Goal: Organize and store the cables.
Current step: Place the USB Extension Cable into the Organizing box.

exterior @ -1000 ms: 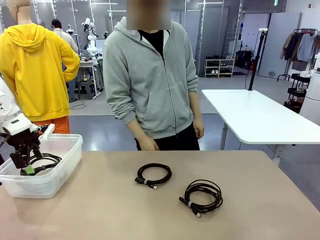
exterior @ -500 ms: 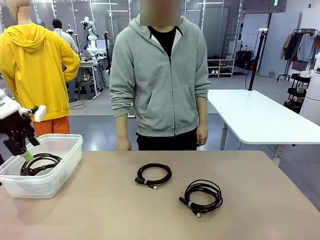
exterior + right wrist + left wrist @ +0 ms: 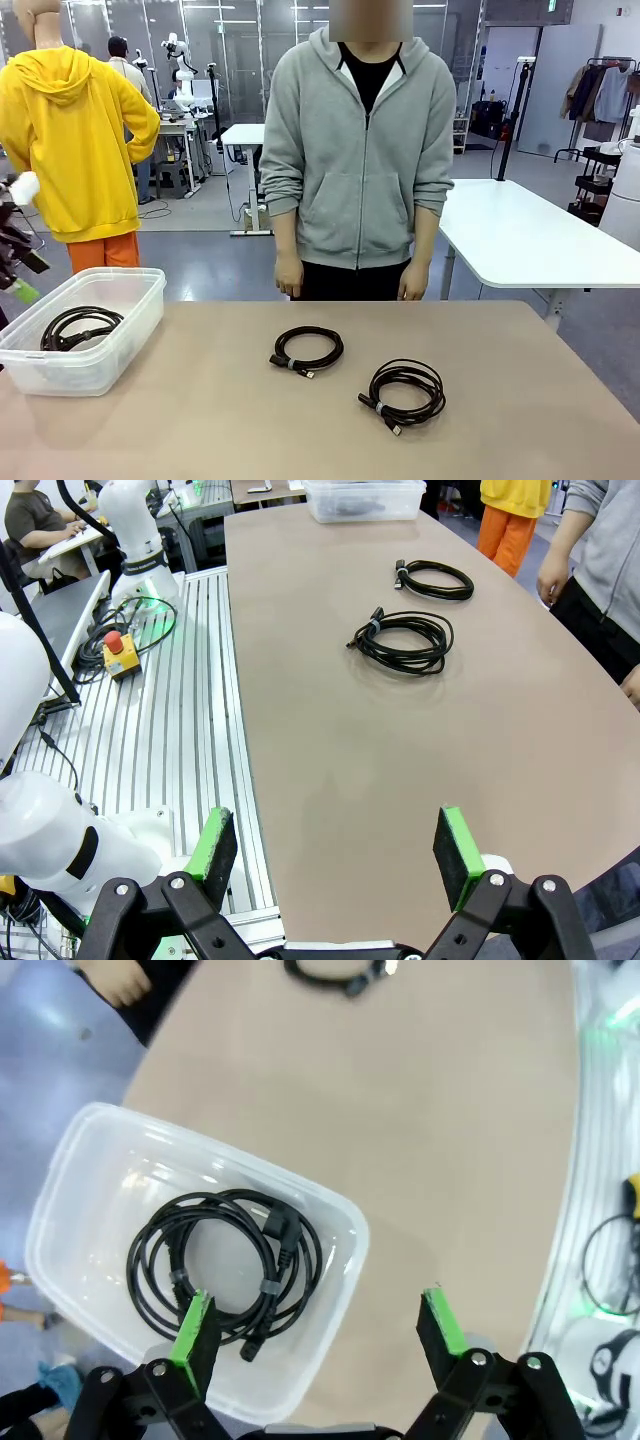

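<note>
Left tool (image 3: 318,1310) & right tool (image 3: 335,845) spread, empty. Cables (image 3: 405,640) ahead of right tool: prob light, floppy; pinch across bundled strands, not plug.

One coiled cable (image 3: 325,978) is cut off by the left wrist view's top edge

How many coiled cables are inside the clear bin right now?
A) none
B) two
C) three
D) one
D: a single black coil lies in the clear bin, while the centre coil and the right-hand coil lie out on the tabletop.
</note>
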Available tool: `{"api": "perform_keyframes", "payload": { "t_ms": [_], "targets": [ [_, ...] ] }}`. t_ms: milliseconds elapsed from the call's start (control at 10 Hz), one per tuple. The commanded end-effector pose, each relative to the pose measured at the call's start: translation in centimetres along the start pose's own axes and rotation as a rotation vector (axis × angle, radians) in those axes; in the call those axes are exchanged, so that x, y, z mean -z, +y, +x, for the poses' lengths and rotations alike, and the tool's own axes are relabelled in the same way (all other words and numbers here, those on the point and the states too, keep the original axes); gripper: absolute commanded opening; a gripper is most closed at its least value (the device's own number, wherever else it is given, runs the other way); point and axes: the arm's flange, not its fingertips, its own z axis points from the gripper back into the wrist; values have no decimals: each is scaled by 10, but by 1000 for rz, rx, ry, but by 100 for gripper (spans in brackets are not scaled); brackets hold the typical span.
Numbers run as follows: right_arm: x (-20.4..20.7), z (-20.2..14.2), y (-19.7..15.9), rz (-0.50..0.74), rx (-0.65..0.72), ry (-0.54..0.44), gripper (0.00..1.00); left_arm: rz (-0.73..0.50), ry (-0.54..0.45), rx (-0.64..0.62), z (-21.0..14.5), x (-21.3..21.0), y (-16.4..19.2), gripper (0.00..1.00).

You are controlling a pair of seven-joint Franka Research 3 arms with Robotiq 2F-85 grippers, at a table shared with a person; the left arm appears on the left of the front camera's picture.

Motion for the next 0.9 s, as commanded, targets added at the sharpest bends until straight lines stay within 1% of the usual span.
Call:
{"api": "perform_keyframes", "payload": {
  "t_ms": [0,200,300,400,500,600,700,800],
  "targets": [
    [1,3,1,-15,-2,-7,100,24,-81,-160,-6,-22,-29,100],
    [0,0,0,0,0,0,100,120,-77,-176,-7,-44,-56,100],
    [12,14,1,26,24,43,100,99,-89,-210,-6,-54,-71,100],
    [28,33,2,42,61,97,100,86,-106,-211,-2,-66,-90,100],
    [45,53,3,62,93,133,100,81,-143,-210,1,-73,-102,100],
    [63,72,5,63,122,180,100,88,-144,-205,1,-75,-112,100],
    [85,91,8,74,146,205,100,82,-149,-183,-2,-76,-116,100],
    [111,107,14,67,177,260,100,92,-161,-200,-7,-75,-114,100]
  ]
}}
